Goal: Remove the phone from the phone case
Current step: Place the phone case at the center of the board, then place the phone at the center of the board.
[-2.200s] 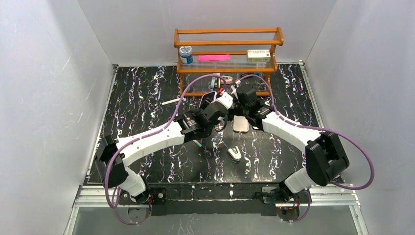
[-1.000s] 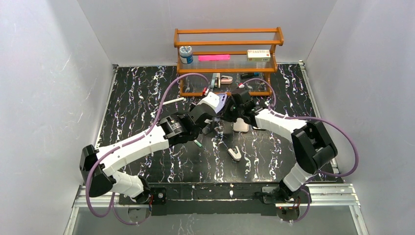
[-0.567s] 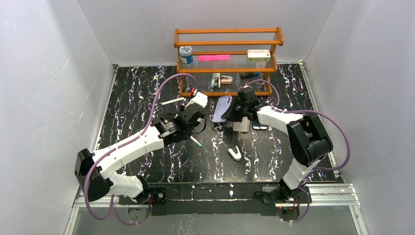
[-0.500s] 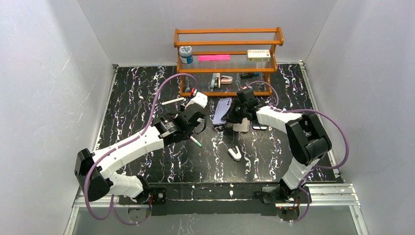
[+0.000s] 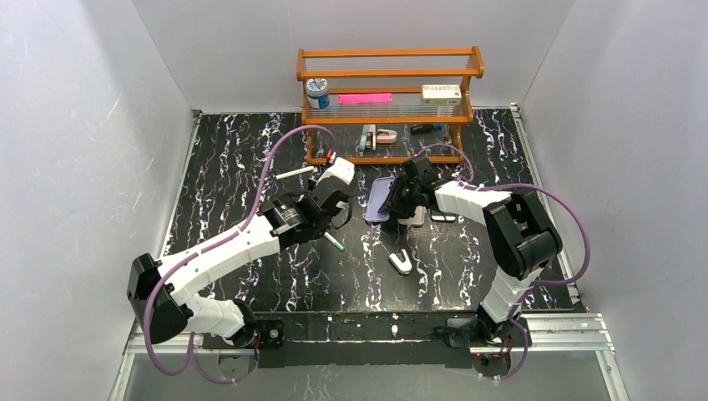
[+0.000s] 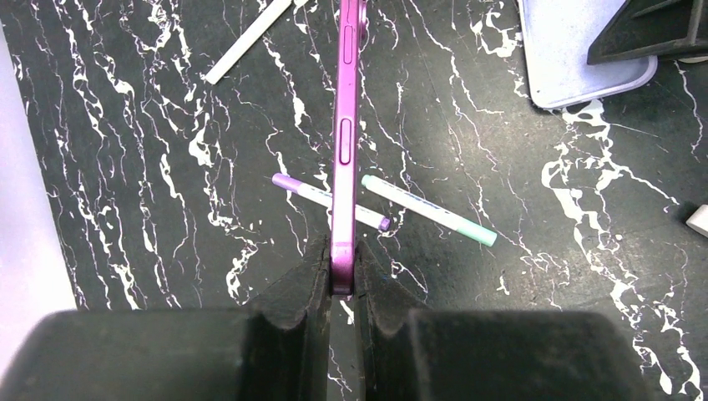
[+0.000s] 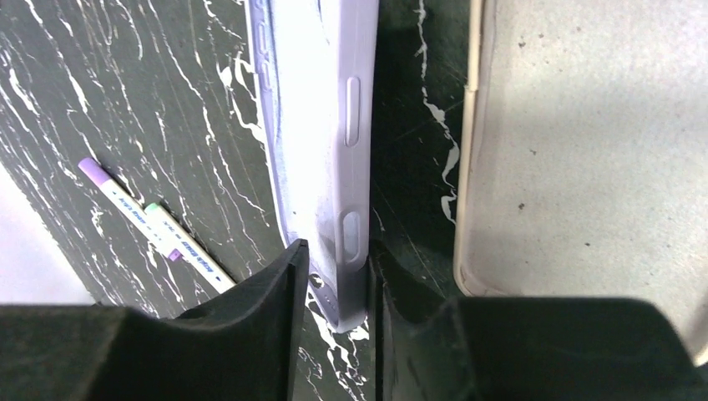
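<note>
L hand (image 6: pixel 341 266) is clamped narrow on the phone (image 6: pixel 345 142). It pinches only the near end of the thin magenta edge. The phone stands edge-on, up off the surface (image 5: pixel 242 184), w/ its side buttons facing the wrist cam.

R hand (image 7: pixel 334 276) is opening around the phone case (image 7: pixel 321 125), lavender, letting it go about flat. Can't tell if the case's far end touches the surface.

Seen from above, there's a gap btwn the two hands, so phone & case are apart. Extraction looks done to me. What's left is prob. setting the phone down safely.

Risks from here:
- **Phone grip:** it's a small bite on a slick rim, w/ most of the body hanging out past the pads. A quick swing or tilt could make it pivot or slide out.
- **Under the phone:** the purple-capped pen (image 6: pixel 300 190) and green-tipped pen (image 6: pixel 426 209) lie side by side right below. Lowered straight down, the phone would land on them and rock or skid.
- **Case:** it looks soft, so it may flex and snag on the opening fingers.
- **Beside the case:** a beige slab (image 7: pixel 584 150) lies flat just next to it. If the case gets nudged, it ends up overlapping that.
- **Arms:** both hands sit near each other mid-surface, so a careless retreat could clip one against the other.
</note>
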You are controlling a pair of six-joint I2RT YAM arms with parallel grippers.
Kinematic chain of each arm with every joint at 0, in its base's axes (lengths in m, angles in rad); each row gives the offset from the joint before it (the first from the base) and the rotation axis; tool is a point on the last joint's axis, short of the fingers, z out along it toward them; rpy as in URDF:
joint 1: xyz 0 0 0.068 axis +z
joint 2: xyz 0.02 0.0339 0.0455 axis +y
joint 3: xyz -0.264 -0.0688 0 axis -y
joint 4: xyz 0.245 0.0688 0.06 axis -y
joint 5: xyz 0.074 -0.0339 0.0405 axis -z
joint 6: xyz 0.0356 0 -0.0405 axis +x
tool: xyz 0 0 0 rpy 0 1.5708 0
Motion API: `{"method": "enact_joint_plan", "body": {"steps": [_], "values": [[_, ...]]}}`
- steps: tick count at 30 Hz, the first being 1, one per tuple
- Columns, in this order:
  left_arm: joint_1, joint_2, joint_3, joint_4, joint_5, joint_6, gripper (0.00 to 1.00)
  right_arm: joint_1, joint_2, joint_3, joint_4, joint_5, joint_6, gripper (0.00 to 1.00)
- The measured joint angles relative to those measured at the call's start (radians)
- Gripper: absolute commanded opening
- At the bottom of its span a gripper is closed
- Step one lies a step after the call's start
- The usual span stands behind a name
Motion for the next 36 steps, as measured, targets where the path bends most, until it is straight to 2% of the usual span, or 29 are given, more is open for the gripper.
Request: {"method": "enact_joint_plan", "body": {"steps": [9,18,27,36], "values": [[0.0,0.0,0.0,0.021,0.026,-0.001,0.0,0.0,-0.013,0.003,-0.091,0.025,-0.014,0.55],[0.003,0.0,-0.009,0.069,0.089,0.013,0.0,0.006,-0.168,0.05,-0.167,0.037,-0.013,0.67],[0.005,0.0,-0.04,0.161,0.201,0.113,0.0,0.064,-0.372,0.033,-0.084,-0.011,0.182,0.73],[-0.01,0.023,-0.04,0.207,0.227,0.197,0.0,0.136,-0.365,0.034,-0.038,-0.003,0.309,0.73]]}}
